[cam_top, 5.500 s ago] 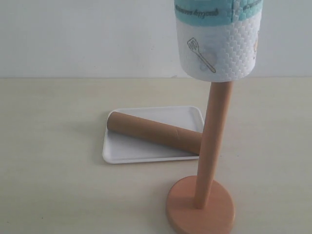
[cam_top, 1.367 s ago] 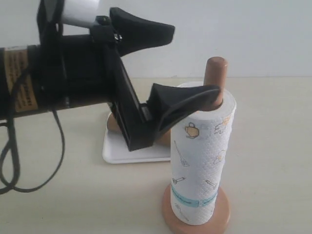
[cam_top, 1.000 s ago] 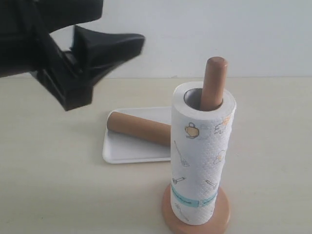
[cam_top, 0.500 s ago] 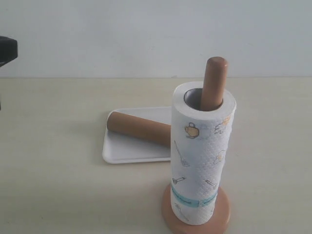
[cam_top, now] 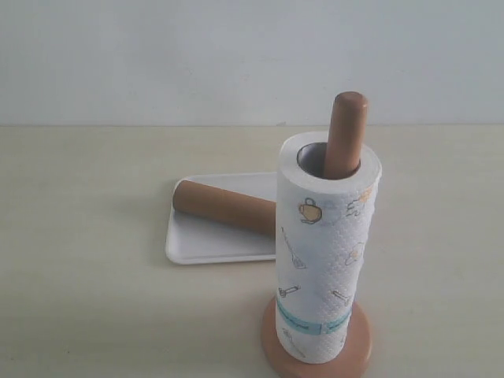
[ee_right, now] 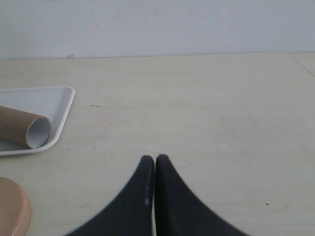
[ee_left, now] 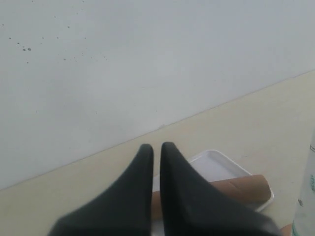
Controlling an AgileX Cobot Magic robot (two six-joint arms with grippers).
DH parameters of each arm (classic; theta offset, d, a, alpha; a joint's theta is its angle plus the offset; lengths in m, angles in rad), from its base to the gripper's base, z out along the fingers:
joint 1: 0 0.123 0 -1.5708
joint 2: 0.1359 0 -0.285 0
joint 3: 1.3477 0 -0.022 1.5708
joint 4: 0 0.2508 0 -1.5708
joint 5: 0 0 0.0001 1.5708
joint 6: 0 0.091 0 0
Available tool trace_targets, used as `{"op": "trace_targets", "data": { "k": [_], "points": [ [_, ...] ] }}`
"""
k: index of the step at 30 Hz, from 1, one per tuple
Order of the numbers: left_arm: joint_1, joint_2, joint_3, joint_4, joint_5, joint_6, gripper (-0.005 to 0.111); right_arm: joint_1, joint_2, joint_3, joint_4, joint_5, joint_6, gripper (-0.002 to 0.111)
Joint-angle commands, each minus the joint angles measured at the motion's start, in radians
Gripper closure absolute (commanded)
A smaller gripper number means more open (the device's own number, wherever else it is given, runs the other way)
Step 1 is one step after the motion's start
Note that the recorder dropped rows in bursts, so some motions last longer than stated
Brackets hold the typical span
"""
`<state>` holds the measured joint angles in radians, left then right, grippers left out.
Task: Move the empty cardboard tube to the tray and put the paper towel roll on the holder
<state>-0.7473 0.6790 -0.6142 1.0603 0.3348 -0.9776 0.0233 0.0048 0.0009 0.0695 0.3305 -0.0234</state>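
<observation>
Exterior view. The holder stands upright on the pale table, its round disc base at the near edge of the view. The paper towel roll is threaded over the holder's pole and rests on the base. The teal band is at the roll's lower end, and the pole's rounded top projects above the grey core. Behind and to the left of the holder lies the tray, flat on the table. The empty cardboard tube lies on its side in the tray, running obliquely toward the holder. The tube's right end is hidden behind the roll.

Left wrist view. The left gripper is closed and holds nothing, with only a thin slit between its black fingers. It hangs in the air above the table, apart from the holder; beyond it show the tray and the tube.

Right wrist view. The right gripper is closed and empty, its fingertips meeting. It is apart from the holder, whose base edge shows at one corner. The tube's open end, pale inside, faces this camera.
</observation>
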Motion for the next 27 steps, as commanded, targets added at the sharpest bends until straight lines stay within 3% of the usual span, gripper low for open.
{"op": "trace_targets", "data": {
  "k": [1, 7, 9, 12, 19, 22, 27],
  "points": [
    [-0.001, -0.004, 0.002, -0.007, 0.003, -0.010, 0.102, -0.003, -0.005, -0.001, -0.001, -0.008, -0.001, 0.108],
    [0.001, -0.011, 0.002, -0.007, 0.007, -0.010, 0.102, -0.003, -0.005, -0.001, 0.001, -0.008, -0.001, 0.108],
    [0.030, -0.034, 0.007, -0.023, 0.009, -0.021, 0.102, -0.003, -0.005, -0.001, 0.002, -0.008, -0.001, 0.108],
    [0.117, -0.098, 0.041, -0.071, -0.002, -0.063, 0.102, -0.003, -0.005, -0.001, 0.002, -0.008, -0.001, 0.108],
    [0.422, -0.398, 0.274, -0.182, -0.147, -0.174, 0.102, -0.003, -0.005, -0.001, 0.002, -0.008, -0.001, 0.108],
    [0.473, -0.495, 0.331, -0.187, -0.149, -0.271, 0.102, -0.003, -0.005, -0.001, 0.002, -0.008, -0.001, 0.108],
    [0.481, -0.582, 0.340, -0.169, -0.170, -0.306, 0.102, -0.003, -0.005, -0.001, 0.002, -0.008, -0.001, 0.108]
  ]
}}
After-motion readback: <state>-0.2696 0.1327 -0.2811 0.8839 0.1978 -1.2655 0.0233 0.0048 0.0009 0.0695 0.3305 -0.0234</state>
